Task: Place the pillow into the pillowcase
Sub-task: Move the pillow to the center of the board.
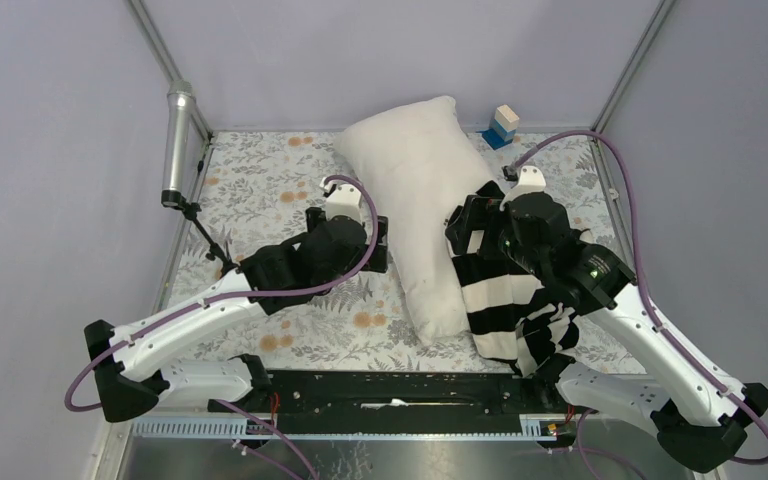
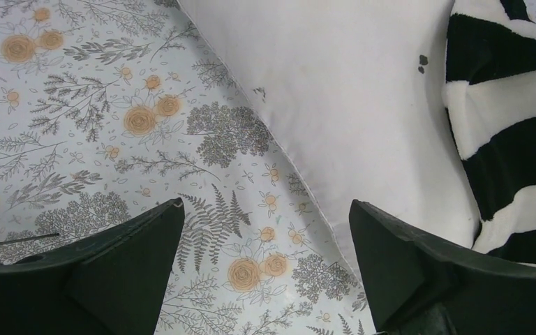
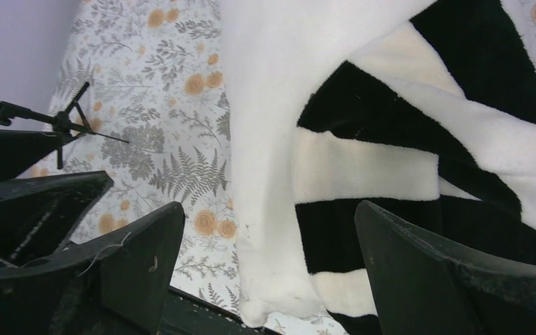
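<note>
Cream pillow (image 1: 415,200) lies diagonally on the floral cover (image 1: 260,180), with the striped pillowcase (image 1: 510,300) bunched against its right edge. We hover the left gripper (image 2: 266,203) and right gripper (image 3: 269,204) over the pillow's sides, fingers spread and empty. Next we must find the case's opening, which crumpled folds hide; a blue-and-white block (image 1: 503,125) sits beyond the pillow

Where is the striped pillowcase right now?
In the top view the pillowcase lies crumpled on the right half of the table, against the right edge of the pillow and partly under the right arm.
</note>
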You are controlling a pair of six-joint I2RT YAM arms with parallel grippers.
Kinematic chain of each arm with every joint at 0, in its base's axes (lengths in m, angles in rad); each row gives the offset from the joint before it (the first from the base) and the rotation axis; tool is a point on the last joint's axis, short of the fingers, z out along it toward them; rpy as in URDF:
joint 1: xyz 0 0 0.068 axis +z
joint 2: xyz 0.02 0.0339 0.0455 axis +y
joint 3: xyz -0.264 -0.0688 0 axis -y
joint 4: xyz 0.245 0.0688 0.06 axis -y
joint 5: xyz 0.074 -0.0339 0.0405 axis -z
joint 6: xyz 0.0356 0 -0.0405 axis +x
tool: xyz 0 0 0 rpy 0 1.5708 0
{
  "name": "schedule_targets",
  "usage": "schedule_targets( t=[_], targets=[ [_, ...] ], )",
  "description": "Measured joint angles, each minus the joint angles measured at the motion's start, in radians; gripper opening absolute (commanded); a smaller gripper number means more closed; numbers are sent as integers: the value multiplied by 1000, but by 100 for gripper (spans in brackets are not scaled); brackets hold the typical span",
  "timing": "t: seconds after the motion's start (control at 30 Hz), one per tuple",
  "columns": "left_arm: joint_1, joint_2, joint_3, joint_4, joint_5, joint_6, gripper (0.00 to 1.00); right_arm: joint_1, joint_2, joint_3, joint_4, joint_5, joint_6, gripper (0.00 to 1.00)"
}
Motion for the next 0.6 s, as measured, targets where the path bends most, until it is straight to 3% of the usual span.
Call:
schedule_targets(
  t=[0.6],
  targets=[
    [55,-8,2,18,8,-14,99,0,34,-19,-56,17,13,99]
  ],
)
